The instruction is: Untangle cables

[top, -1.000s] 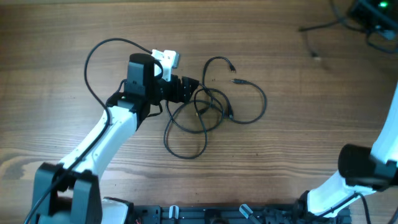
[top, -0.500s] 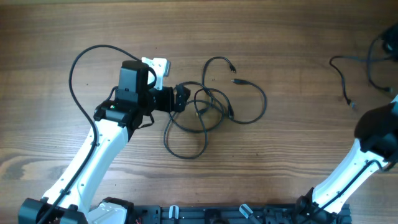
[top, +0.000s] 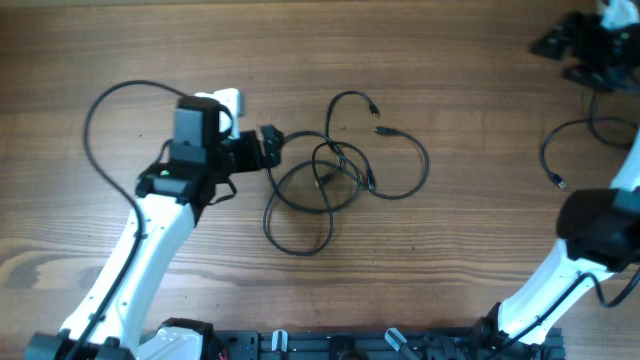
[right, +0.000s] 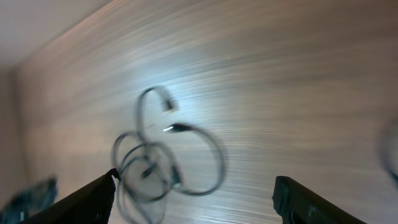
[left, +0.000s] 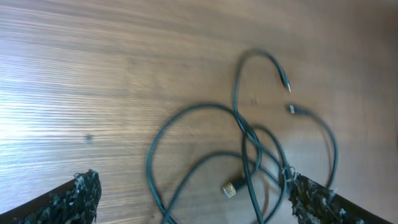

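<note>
A tangle of thin black cables [top: 340,172] lies in overlapping loops at the table's middle, with two plug ends [top: 376,108] sticking up at its top. My left gripper [top: 270,148] stands open just left of the tangle, touching nothing. In the left wrist view the loops [left: 249,143] and a gold plug [left: 231,189] lie between and ahead of the wide-apart fingers [left: 84,194]. One separate cable [top: 546,152] lies apart at the right. My right gripper [top: 562,52] is open and empty at the far right corner. Its wrist view is blurred, with the tangle [right: 152,165] far off.
The left arm's own thick black cable [top: 92,130] arcs out to the left of its wrist. The right arm's white link [top: 585,250] rises along the right edge. A black rail [top: 330,345] runs along the table's front edge.
The left gripper has opened fully and drawn back leftward off the tangle. The right gripper opened, let go of the separate cable, which dropped onto the table, and stayed at the far right corner.
</note>
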`<state>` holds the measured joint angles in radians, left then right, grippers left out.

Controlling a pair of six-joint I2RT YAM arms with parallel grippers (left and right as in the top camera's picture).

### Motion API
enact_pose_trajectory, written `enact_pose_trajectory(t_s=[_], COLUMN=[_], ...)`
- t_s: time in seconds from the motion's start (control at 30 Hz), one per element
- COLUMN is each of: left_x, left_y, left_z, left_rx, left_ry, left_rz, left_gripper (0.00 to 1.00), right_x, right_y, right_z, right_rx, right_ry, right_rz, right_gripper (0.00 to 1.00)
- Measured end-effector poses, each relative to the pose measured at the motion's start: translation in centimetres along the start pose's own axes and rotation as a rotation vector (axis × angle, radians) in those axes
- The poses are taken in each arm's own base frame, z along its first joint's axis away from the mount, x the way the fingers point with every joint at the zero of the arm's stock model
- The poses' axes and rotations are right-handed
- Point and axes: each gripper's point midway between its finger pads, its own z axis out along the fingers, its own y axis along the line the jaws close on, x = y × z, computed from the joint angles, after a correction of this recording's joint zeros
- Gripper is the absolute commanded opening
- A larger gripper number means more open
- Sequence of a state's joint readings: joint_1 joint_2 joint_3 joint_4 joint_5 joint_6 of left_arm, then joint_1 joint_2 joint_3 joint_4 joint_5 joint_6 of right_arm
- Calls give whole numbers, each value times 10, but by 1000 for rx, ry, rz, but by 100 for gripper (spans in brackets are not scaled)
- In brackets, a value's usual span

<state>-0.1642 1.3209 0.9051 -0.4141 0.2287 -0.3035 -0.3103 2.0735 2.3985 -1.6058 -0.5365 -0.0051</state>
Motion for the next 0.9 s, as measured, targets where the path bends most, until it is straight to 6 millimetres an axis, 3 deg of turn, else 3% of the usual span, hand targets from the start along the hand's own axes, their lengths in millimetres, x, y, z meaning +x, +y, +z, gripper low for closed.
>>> enact_pose_trajectory(t_s=[0.07, 0.2, 0.43, 0.63, 0.77, 0.9], left_x=[-9, -7, 6, 4, 11, 13], left_y=[13, 42, 97, 116, 118, 120], left_z=[-10, -21, -36, -43, -40, -38], left_rx=[-23, -95, -267, -315, -326, -330], left_ry=[-34, -19, -1, -23, 6, 18], left_rz=[-79, -201, -395, -454, -462, -466], left_gripper=[96, 96, 100, 100, 100, 100], right_x=[12, 49, 127, 187, 229, 255], right_y=[48, 112, 170, 192, 190, 187], right_z=[17, 53, 110, 164, 195, 220], right_rx=[-65, -124, -37, 34, 80, 115], right_ry=[46, 171, 378, 481, 549, 558], right_rz=[-118, -252, -361, -398, -396, -401], right_gripper=[80, 78, 77, 71, 68, 65])
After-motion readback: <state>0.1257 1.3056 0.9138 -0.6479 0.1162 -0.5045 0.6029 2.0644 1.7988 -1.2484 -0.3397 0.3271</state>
